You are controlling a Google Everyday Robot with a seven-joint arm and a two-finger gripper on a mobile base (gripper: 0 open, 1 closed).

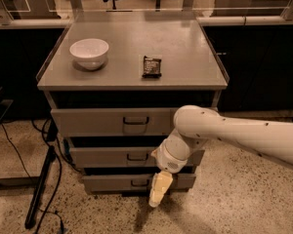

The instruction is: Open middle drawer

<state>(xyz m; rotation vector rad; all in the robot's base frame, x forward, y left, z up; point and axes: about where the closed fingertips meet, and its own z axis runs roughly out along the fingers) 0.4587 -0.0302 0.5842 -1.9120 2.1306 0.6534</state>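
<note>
**Camera view: arm bent in front of the drawer stack, gripper low**

The white, round-jointed robot arm [234, 133] enters from the right and bends down at its bulky wrist. The wrist covers the right part of the middle drawer [107, 157], a grey metal drawer with a low, wide front and a small dark recessed centre handle. This drawer sits between the taller grey top drawer [102, 122] and the low grey bottom drawer [107, 184].

The pale cream gripper [156, 193] points downward in front of the bottom drawer's panel, just right of its handle and below the middle drawer's handle. Whether it is clenched or released cannot be told, and nothing shows in its hold.

On the grey cabinet top [185, 57] stand a white round bowl [89, 52] and, apart from it, a dark flat snack packet [152, 66]. Black cables [39, 194] trail over the speckled floor at the left.
</note>
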